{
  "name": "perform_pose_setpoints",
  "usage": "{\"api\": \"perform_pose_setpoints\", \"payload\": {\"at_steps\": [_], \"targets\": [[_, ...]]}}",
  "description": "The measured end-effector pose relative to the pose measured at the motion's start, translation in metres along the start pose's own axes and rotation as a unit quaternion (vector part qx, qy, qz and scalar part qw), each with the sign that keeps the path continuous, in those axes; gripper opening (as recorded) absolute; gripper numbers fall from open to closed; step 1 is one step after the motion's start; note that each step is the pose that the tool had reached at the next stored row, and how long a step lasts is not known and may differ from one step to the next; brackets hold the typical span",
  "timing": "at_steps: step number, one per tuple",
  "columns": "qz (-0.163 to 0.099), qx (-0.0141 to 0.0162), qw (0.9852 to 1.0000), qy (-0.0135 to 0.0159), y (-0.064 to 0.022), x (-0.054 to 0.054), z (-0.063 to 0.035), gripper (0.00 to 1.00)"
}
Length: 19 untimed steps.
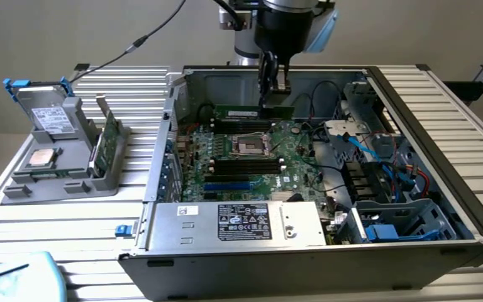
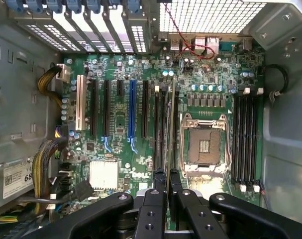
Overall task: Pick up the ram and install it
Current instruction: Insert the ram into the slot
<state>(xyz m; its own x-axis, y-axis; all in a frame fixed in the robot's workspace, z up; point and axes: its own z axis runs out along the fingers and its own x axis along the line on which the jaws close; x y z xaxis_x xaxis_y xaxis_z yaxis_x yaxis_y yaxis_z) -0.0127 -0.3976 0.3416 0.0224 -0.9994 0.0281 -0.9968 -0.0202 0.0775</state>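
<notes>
The ram (image 1: pixel 254 112), a thin green stick with a pale label, hangs level over the far part of the motherboard (image 1: pixel 288 160) inside the open computer case. My gripper (image 1: pixel 273 94) comes straight down from above and is shut on its top edge. In the wrist view the ram (image 2: pixel 170 124) shows edge-on as a thin line between the two black fingers (image 2: pixel 158 186). It runs along the long black slots (image 2: pixel 160 134) beside the empty CPU socket (image 2: pixel 204 145). Whether the ram touches a slot I cannot tell.
The case walls (image 1: pixel 443 157) surround the board, with a power supply (image 1: pixel 237 223) at the near side and drive cages and cables on the exterior view's right. A grey holder (image 1: pixel 65 173) on the exterior view's left carries another green stick (image 1: pixel 103 143) and a hard drive (image 1: pixel 47 116).
</notes>
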Motion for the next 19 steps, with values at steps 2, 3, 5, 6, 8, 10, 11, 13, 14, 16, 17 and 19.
{"api": "perform_pose_setpoints", "payload": {"at_steps": [2,3,5,6,8,10,11,13,14,16,17,19], "targets": [[0.000,0.0005,1.0000,0.0001,0.0039,0.000,0.0039,0.15],[0.000,0.0006,1.0000,0.0006,0.0054,-0.001,0.0057,0.15],[0.000,0.0021,1.0000,0.0014,0.0068,-0.001,0.0085,0.15],[0.000,0.0033,1.0000,0.0016,0.0071,-0.002,0.0097,0.15],[0.000,0.0059,1.0000,0.0018,0.0075,-0.003,0.0123,0.15],[0.000,0.0086,1.0000,0.0020,0.0076,-0.004,0.0146,0.15],[0.000,0.0100,0.9999,0.0020,0.0075,-0.004,0.0157,0.15],[0.000,0.0119,0.9999,0.0019,0.0072,-0.004,0.0183,0.15],[0.000,0.0124,0.9999,0.0020,0.0071,-0.004,0.0201,0.15],[0.001,0.0128,0.9999,0.0019,0.0068,-0.004,0.0238,0.15],[0.000,0.0129,0.9999,0.0020,0.0067,-0.004,0.0256,0.15],[0.000,0.0130,0.9999,0.0020,0.0064,-0.004,0.0292,0.15]]}}
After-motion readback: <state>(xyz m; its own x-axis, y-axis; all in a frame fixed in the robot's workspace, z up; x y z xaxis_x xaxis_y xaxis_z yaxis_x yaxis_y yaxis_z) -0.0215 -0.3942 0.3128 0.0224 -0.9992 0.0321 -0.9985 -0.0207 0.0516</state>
